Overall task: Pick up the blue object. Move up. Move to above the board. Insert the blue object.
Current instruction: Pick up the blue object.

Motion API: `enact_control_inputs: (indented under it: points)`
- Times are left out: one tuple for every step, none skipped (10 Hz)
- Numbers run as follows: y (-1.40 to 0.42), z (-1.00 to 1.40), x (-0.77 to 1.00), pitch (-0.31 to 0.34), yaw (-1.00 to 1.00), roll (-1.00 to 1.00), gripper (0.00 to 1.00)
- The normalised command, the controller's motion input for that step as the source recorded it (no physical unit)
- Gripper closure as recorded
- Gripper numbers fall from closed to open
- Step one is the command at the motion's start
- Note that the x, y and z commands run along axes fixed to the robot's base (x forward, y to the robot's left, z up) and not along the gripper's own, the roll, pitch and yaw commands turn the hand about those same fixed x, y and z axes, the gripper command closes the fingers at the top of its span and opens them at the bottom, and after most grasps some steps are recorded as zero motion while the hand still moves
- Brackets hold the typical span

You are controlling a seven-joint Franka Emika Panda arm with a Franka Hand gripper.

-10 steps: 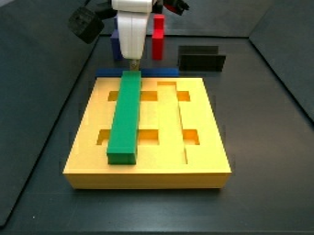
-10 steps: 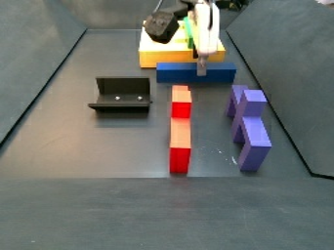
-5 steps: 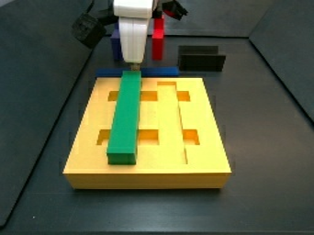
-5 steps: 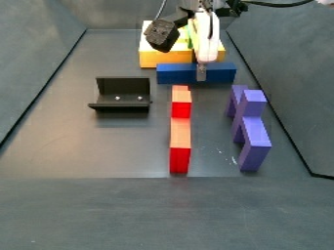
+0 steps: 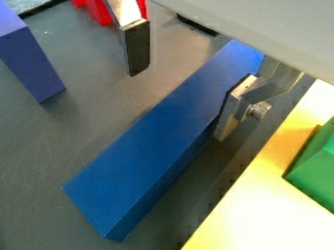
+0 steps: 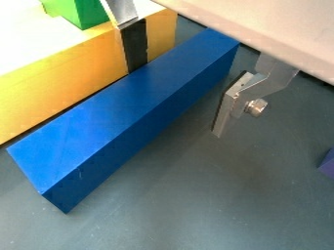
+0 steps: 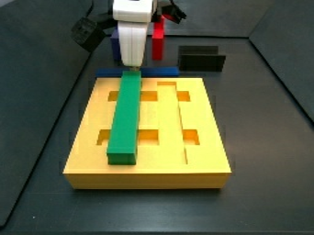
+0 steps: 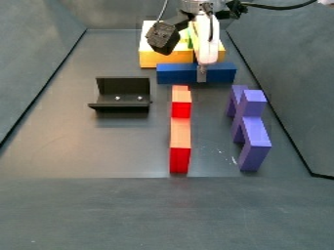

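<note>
The blue object [image 5: 156, 146] lies flat on the dark floor, right against the end of the yellow-orange board [image 7: 160, 138]. It shows in both wrist views [image 6: 124, 117] and both side views [image 8: 196, 72]. My gripper [image 5: 189, 78] is open and low over it, one finger on each long side. One finger [image 6: 133, 44] stands in the narrow gap between the bar and the board [image 6: 53, 73]. The other finger [image 6: 237, 98] stands a little clear of the bar's far side. In a side view the gripper [image 7: 131, 61] hangs just behind the board's far end.
A green bar [image 7: 125, 115] lies in a groove of the board. The black fixture [image 8: 120, 95], a red bar [image 8: 181, 127] and one purple-blue block [image 8: 248, 103] [image 8: 253, 143] stand on the floor beyond the blue object.
My gripper has come down slightly over the blue object. The blue object and the other pieces have not moved.
</note>
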Motion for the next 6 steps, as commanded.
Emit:
enact_control_inputs:
  points:
    - [0.0, -0.01, 0.0, 0.0, 0.12, -0.05, 0.0]
    - [0.0, -0.02, 0.0, -0.006, 0.11, -0.06, 0.0]
    - [0.0, -0.05, 0.0, -0.016, 0.09, -0.05, 0.0]
    - [0.0, 0.0, 0.0, 0.0, 0.0, 0.0, 0.0]
    - [0.0, 0.0, 0.0, 0.0, 0.0, 0.0, 1.0]
    - [0.0, 0.0, 0.0, 0.0, 0.0, 0.0, 1.0]
